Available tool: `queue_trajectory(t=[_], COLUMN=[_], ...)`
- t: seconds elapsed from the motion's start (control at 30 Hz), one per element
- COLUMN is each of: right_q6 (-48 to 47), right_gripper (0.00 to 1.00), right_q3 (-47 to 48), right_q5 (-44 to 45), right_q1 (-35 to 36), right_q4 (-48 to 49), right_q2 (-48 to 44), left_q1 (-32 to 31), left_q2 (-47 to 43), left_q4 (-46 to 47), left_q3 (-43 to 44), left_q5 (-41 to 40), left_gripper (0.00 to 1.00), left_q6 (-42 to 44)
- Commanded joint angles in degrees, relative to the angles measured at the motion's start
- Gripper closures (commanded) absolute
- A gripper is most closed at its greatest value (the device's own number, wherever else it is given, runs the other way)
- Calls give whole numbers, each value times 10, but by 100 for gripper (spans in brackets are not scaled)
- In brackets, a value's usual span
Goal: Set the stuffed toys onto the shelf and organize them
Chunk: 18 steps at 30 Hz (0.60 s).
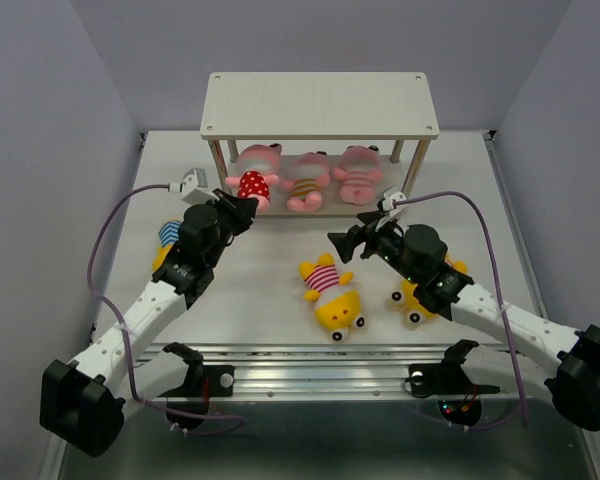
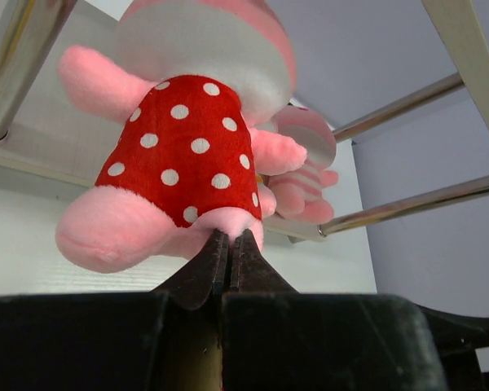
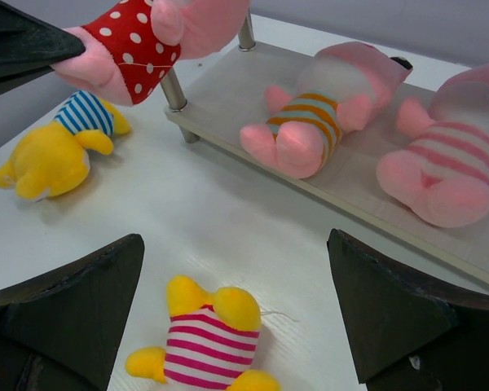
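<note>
The shelf (image 1: 318, 104) stands at the back, and two pink toys lie on its lower board: one with orange stripes (image 1: 306, 182) and one with pink stripes (image 1: 358, 175). My left gripper (image 1: 242, 207) is shut on the bottom of a third pink toy in a red dotted shirt (image 2: 179, 155), holding it at the board's left end by the front leg. My right gripper (image 1: 342, 243) is open and empty above the table, behind a yellow toy in a pink-striped shirt (image 1: 330, 290). A yellow toy in blue stripes (image 1: 167, 240) lies under my left arm. A third yellow toy (image 1: 420, 295) lies partly hidden under my right arm.
The shelf's top board (image 1: 318, 85) has nothing on it. Its thin metal legs (image 2: 407, 104) stand close to my left gripper. Grey walls close in the table on the left, right and back. The metal rail (image 1: 310, 350) runs along the near edge.
</note>
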Motion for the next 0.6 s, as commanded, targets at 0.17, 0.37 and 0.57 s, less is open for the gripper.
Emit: queue_trajectory(t=[0.17,0.37,0.57], right_q6=[-10,-9,-11], right_gripper=[0,0,0], right_q3=[-3,-6,-8], right_q5=[23,23,22], right_q1=[5,5,5], right_q4=[14,14,14], right_q2=[-11,-13,-11], left_q1=[-25,-25,-25], left_q2=[81,134,177], left_q4=[118,167,201], left_q3=[45,47,62], left_q5=[-122,-113,-110], left_gripper=[100,100,100], left_q6=[49,70,86])
